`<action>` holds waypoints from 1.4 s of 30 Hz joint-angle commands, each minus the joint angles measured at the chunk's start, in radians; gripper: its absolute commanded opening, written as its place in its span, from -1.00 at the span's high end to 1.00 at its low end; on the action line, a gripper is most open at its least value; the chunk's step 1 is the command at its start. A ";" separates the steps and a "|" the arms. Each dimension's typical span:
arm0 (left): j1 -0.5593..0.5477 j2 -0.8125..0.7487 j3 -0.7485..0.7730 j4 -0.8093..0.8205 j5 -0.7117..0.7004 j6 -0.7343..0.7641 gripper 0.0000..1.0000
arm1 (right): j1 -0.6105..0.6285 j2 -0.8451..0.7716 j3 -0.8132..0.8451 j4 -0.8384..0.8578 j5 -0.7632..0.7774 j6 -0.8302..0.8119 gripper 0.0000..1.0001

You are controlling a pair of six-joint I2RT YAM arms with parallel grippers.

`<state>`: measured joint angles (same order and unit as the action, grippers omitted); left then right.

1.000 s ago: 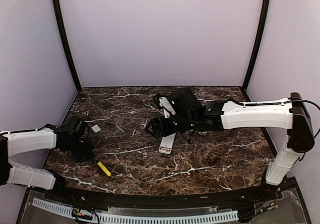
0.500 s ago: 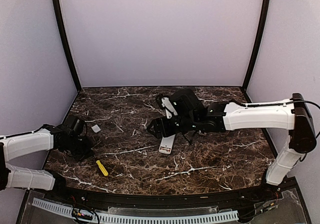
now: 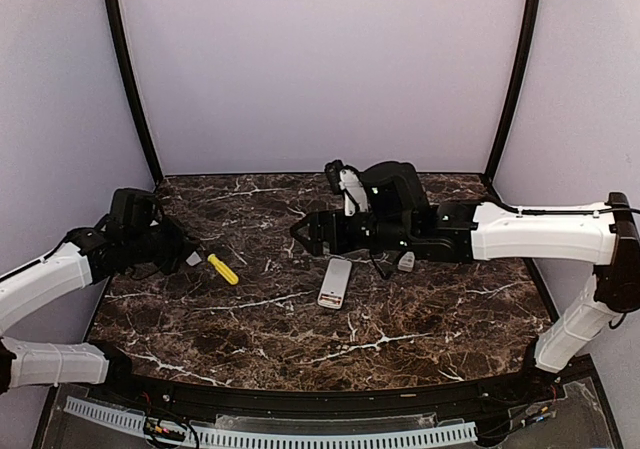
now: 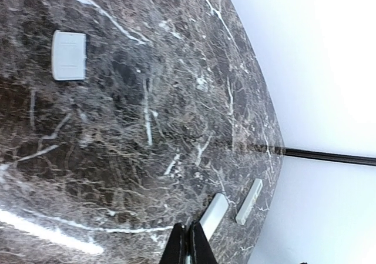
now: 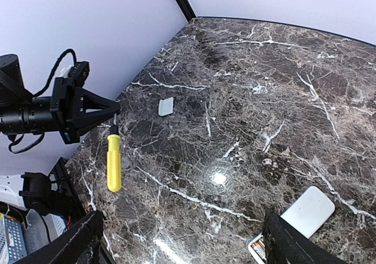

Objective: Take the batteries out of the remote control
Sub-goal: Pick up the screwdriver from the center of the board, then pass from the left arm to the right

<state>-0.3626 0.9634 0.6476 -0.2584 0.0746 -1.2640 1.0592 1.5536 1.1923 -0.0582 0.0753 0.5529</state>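
Observation:
The white remote control [image 3: 335,282] lies near the table's middle, and its open end shows the batteries [image 5: 259,250] as small reddish cells in the compartment. My right gripper [image 3: 303,235] hovers above and behind the remote, open wide with nothing between its fingers [image 5: 82,246]. My left gripper [image 3: 197,253] is raised at the left, shut on the thin metal shaft of a yellow-handled screwdriver [image 3: 223,269], whose handle [image 5: 113,161] hangs free above the table. In the left wrist view the shut fingertips [image 4: 189,245] point toward the remote [image 4: 212,215].
A small white piece [image 3: 406,261] lies right of the remote, also in the left wrist view [image 4: 249,201]. A small flat white cover [image 5: 166,106] rests on the marble at the left, beside the left gripper. Purple walls close in the back and both sides.
The left gripper has lifted the screwdriver off the table's front left and carried it up and back. The right gripper has risen off the remote and opened wider.

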 commanded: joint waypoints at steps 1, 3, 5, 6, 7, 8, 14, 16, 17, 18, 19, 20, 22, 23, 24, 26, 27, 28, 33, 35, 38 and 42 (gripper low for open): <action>-0.063 0.075 0.068 0.173 0.026 -0.076 1.00 | -0.005 -0.022 -0.013 0.105 -0.019 0.031 -0.84; -0.093 0.096 0.083 0.233 0.018 -0.098 1.00 | -0.006 -0.017 -0.011 0.117 -0.031 0.051 -0.84; -0.120 0.110 0.090 0.288 0.001 -0.122 1.00 | -0.004 -0.011 -0.016 0.133 -0.034 0.070 -0.83; -0.136 0.114 0.090 0.325 -0.009 -0.133 1.00 | -0.002 -0.007 -0.021 0.143 -0.032 0.075 -0.83; -0.142 0.123 0.089 0.340 -0.013 -0.156 1.00 | 0.003 -0.004 -0.024 0.154 -0.022 0.074 -0.83; -0.154 0.129 0.091 0.365 -0.014 -0.167 1.00 | 0.012 0.002 -0.023 0.154 0.002 0.067 -0.83; -0.192 0.181 0.108 0.419 0.009 -0.220 1.00 | 0.084 0.076 0.094 0.062 0.137 -0.030 -0.78; -0.201 0.178 0.112 0.427 0.004 -0.224 1.00 | 0.086 0.092 0.100 0.064 0.129 -0.028 -0.77; -0.204 0.177 0.113 0.426 -0.004 -0.225 1.00 | 0.087 0.098 0.099 0.074 0.123 -0.026 -0.77; -0.209 0.170 0.113 0.425 -0.009 -0.226 1.00 | 0.088 0.105 0.099 0.086 0.123 -0.024 -0.77; -0.212 0.167 0.113 0.425 -0.020 -0.227 1.00 | 0.090 0.115 0.099 0.097 0.125 -0.021 -0.76; -0.216 0.162 0.114 0.421 -0.024 -0.228 1.00 | 0.094 0.124 0.100 0.108 0.135 -0.020 -0.75; -0.220 0.156 0.119 0.409 -0.032 -0.231 1.00 | 0.098 0.145 0.112 0.118 0.142 -0.019 -0.73; -0.222 0.155 0.119 0.407 -0.036 -0.233 1.00 | 0.102 0.155 0.124 0.119 0.147 -0.024 -0.72; -0.226 0.153 0.119 0.404 -0.037 -0.236 1.00 | 0.106 0.164 0.132 0.121 0.151 -0.029 -0.70; -0.230 0.152 0.121 0.400 -0.039 -0.239 1.00 | 0.115 0.179 0.151 0.123 0.161 -0.046 -0.67; -0.233 0.152 0.122 0.397 -0.042 -0.240 1.00 | 0.119 0.187 0.159 0.122 0.164 -0.055 -0.65; -0.235 0.151 0.122 0.396 -0.044 -0.244 1.00 | 0.122 0.193 0.168 0.118 0.167 -0.060 -0.61; -0.245 0.154 0.127 0.401 -0.060 -0.251 1.00 | 0.129 0.220 0.181 0.127 0.166 -0.072 -0.46; -0.250 0.156 0.128 0.404 -0.063 -0.255 1.00 | 0.131 0.229 0.183 0.132 0.161 -0.074 -0.40; -0.255 0.160 0.130 0.406 -0.064 -0.258 1.00 | 0.131 0.243 0.190 0.140 0.156 -0.071 -0.31; -0.258 0.166 0.130 0.412 -0.063 -0.266 1.00 | 0.132 0.260 0.198 0.153 0.150 -0.069 -0.20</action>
<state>-0.6140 1.1404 0.7494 0.1406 0.0235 -1.5154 1.1805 1.7866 1.3582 0.0517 0.2237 0.4866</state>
